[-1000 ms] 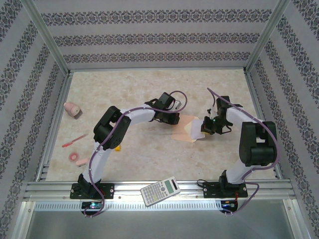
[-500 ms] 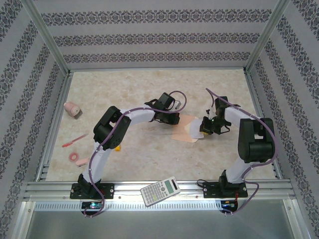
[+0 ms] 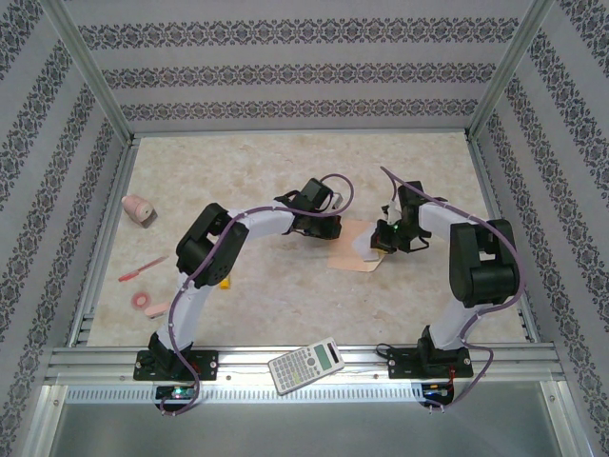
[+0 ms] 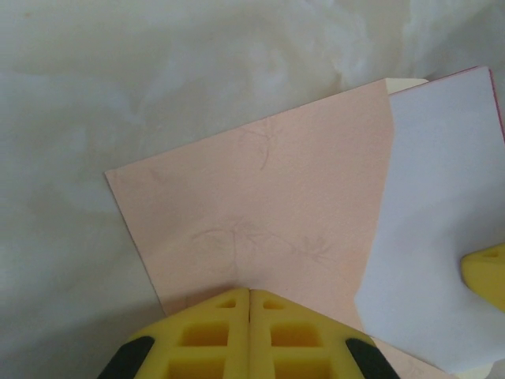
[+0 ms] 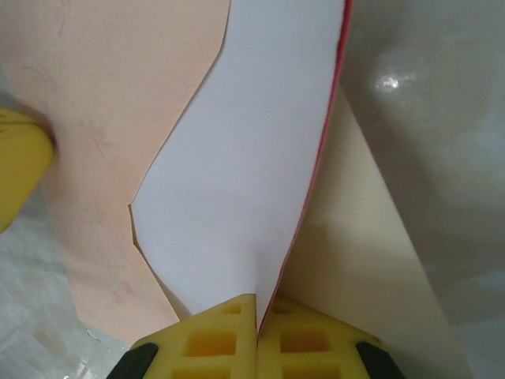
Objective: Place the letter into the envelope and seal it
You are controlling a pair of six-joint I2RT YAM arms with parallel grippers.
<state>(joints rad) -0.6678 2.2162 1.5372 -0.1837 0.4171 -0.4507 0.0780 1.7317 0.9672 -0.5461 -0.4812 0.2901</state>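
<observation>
Open tabletop point(image 3: 247, 162) beyond envelope point(image 3: 350, 255) — calculator point(image 3: 306, 366) nearside

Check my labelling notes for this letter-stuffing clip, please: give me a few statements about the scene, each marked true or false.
1. The right gripper is shut on the thin white, red-edged paper letter. True.
2. The left gripper hangs open above the pale peach paper envelope. False: it is shut on the envelope's edge.
3. The grey calculator lies on the near metal rail. True.
4. The letter is fully inside the envelope. False: much of the sheet shows outside it.
</observation>
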